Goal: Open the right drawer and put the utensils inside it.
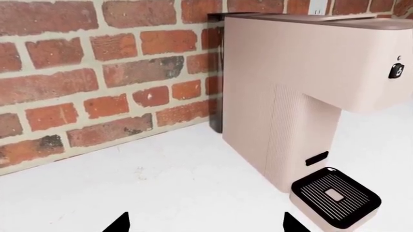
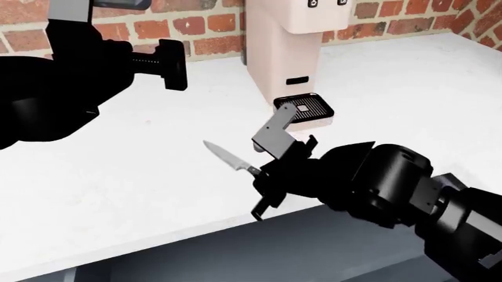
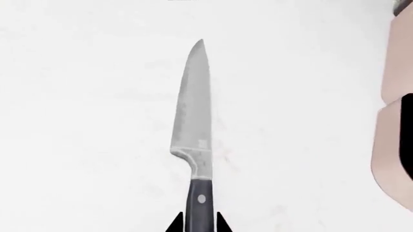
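Right wrist view: right end effector (image 3: 197,223) grips chef's knife (image 3: 193,125); left end effector (image 1: 205,224) wide.

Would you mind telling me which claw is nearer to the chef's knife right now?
The right claw: its fingertips sit on either side of the chef's knife handle. The left claw is raised well away, back toward the brick wall.

Three cameras: one from our head, one on each wrist.

From the head we look forward and down over the white tabletop (image 2: 408,76) to the brick wall (image 2: 196,26). Our left wrist view faces that wall and the pink coffee machine (image 1: 303,87) up close. Our right wrist view looks along the chef's knife (image 3: 195,125) from very near; the head view shares both.
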You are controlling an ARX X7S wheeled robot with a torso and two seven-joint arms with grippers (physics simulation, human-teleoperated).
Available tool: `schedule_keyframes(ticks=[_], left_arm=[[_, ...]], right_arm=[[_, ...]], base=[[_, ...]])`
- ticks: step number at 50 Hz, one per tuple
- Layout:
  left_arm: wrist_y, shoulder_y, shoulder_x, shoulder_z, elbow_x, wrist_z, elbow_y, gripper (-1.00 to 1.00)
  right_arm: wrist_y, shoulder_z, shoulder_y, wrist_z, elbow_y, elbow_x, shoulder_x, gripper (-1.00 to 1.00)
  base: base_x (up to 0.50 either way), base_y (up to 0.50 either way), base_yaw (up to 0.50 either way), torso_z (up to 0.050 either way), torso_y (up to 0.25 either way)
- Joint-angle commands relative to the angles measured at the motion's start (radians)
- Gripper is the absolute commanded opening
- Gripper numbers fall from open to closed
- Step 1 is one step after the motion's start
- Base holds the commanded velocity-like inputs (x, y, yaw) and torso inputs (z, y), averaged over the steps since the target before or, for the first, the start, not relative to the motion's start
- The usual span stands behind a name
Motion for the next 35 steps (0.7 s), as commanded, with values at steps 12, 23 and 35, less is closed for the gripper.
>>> schedule_keyframes(ticks=[12, 23, 35], left_arm=[[0.001, -0.002, -0.006, -0.005, -0.008, -0.009, 0.006, 1.00], [0.004, 0.001, -0.007, -0.003, -0.007, -0.010, 0.011, 1.00], [-0.004, -0.011, -0.010, -0.007, -0.020, -0.023, 0.017, 1.00]], right_arm=[[-0.007, 0.041, 0.110, 0.006, -0.531, 0.055, 0.266, -1.00], [0.130, 0.068, 0.215, 0.079, -0.741, 0.147, 0.426, -1.00], [0.242, 0.019, 0.379, 0.016, -0.930, -0.068, 0.620, -1.00]], base=[[0.00, 0.00, 0.00, 0.000, 0.000], [0.00, 0.00, 0.00, 0.000, 0.000], [0.00, 0.00, 0.00, 0.000, 0.000]])
